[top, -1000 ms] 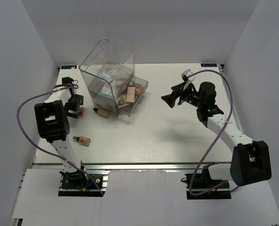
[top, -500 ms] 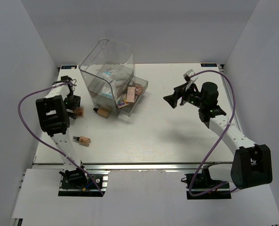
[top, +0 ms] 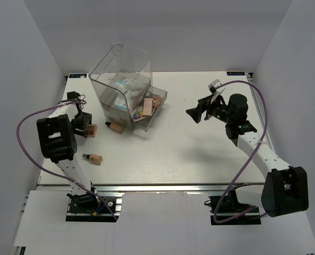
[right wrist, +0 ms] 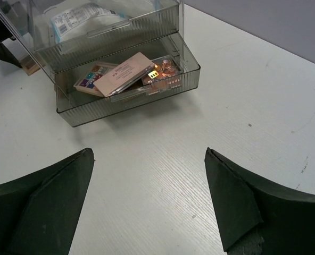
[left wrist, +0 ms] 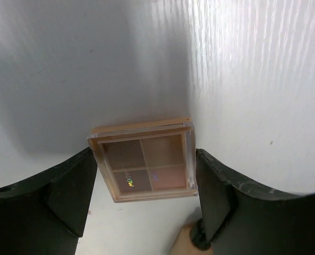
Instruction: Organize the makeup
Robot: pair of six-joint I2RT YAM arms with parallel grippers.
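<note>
Tan four-pan eyeshadow palette (top: 90,130), near the white tabletop's (top: 189,159) left edge, has just shifted slightly, the black left hand (left wrist: 145,158) now narrowed onto it, so I judge lifting comes next.

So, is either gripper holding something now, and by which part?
The left gripper is shut on the brown eyeshadow palette, gripping its two opposite side edges. The right gripper is open and holds nothing.
</note>
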